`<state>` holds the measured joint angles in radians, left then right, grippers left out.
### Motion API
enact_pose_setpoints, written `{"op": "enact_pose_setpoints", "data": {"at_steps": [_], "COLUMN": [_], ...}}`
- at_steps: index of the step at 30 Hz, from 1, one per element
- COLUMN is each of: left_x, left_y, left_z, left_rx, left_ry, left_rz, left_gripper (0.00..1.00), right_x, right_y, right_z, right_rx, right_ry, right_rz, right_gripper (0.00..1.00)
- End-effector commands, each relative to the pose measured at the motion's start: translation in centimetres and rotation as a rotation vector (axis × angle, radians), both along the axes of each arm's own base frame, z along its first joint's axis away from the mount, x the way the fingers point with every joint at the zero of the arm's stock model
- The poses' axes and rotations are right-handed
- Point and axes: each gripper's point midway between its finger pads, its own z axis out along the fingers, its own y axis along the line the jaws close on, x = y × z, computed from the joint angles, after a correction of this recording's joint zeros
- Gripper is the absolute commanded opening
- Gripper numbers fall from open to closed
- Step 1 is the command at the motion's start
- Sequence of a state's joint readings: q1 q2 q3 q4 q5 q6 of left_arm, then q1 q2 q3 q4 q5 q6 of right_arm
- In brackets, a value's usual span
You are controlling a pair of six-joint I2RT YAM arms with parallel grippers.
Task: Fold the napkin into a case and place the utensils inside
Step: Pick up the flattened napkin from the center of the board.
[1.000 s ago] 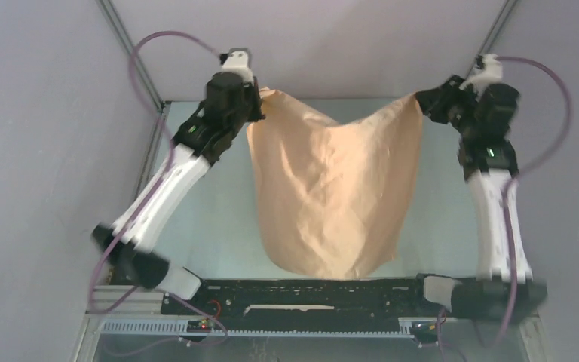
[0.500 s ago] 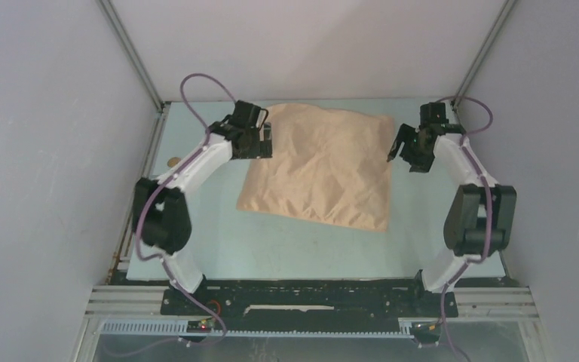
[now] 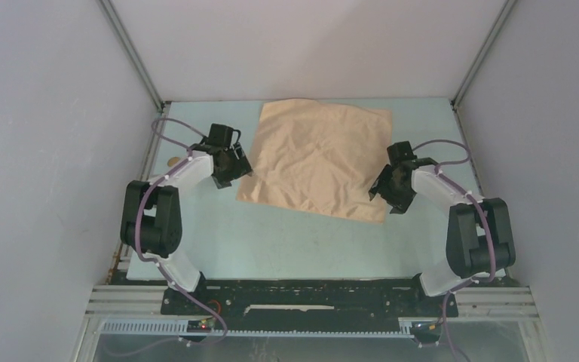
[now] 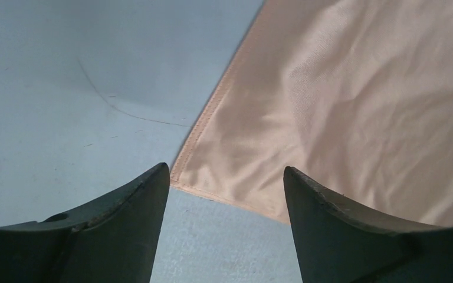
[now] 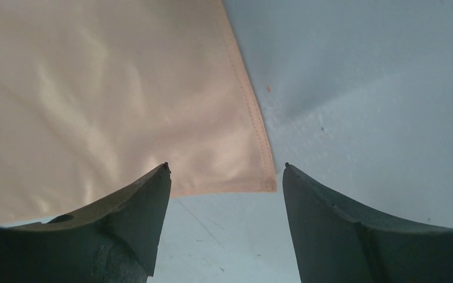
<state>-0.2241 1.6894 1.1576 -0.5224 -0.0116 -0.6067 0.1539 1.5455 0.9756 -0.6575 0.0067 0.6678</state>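
Left hand [image 4: 225,177] and right hand [image 5: 224,171] have let go, jaws apart, leaving the napkin [image 3: 320,154] flat on the desk [image 3: 286,241] — ready to fold.

We find the table [image 3: 301,245] open for passage nearward of the napkin [image 3: 320,158]. The cloth lies flat and blocks nothing overhead. The left gripper [image 3: 235,170] and right gripper [image 3: 381,190], jaws spread, occupy its near corners. The enclosure walls [image 3: 60,151] close three sides.
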Motion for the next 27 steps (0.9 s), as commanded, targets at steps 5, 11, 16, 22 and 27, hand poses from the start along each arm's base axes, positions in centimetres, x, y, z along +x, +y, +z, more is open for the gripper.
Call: {"op": "enact_pose_setpoints", "data": {"at_steps": [5, 11, 16, 22, 27], "left_x": [-1.8, -2.6, -3.3, -4.0, -4.4], "left_y": [1.9, 1.5, 2.6, 2.6, 2.8], "left_z": [-2.8, -5.0, -5.1, -4.8, -4.7], "left_rx": [0.028, 0.031, 0.069, 0.055, 0.052], "left_ry": [0.073, 0.163, 0.158, 0.172, 0.163], "left_rz": [0.276, 0.288, 0.33, 0.353, 0.362], "left_gripper": [0.72, 0.63, 0.66, 0.73, 0.76], "right_x": [-2.5, -3.6, -4.0, -4.3, -4.3], "right_y": [-0.8, -1.0, -0.2, 0.2, 0.0], "right_z": [-0.3, -1.0, -1.8, -3.3, -3.0], "right_rx": [-0.142, -0.173, -0.136, -0.132, -0.135], "right_ry": [0.047, 0.057, 0.076, 0.105, 0.073], "right_rz": [-0.248, -0.295, -0.316, -0.355, -0.412], "right_gripper": [0.74, 0.72, 0.7, 0.67, 0.6]}}
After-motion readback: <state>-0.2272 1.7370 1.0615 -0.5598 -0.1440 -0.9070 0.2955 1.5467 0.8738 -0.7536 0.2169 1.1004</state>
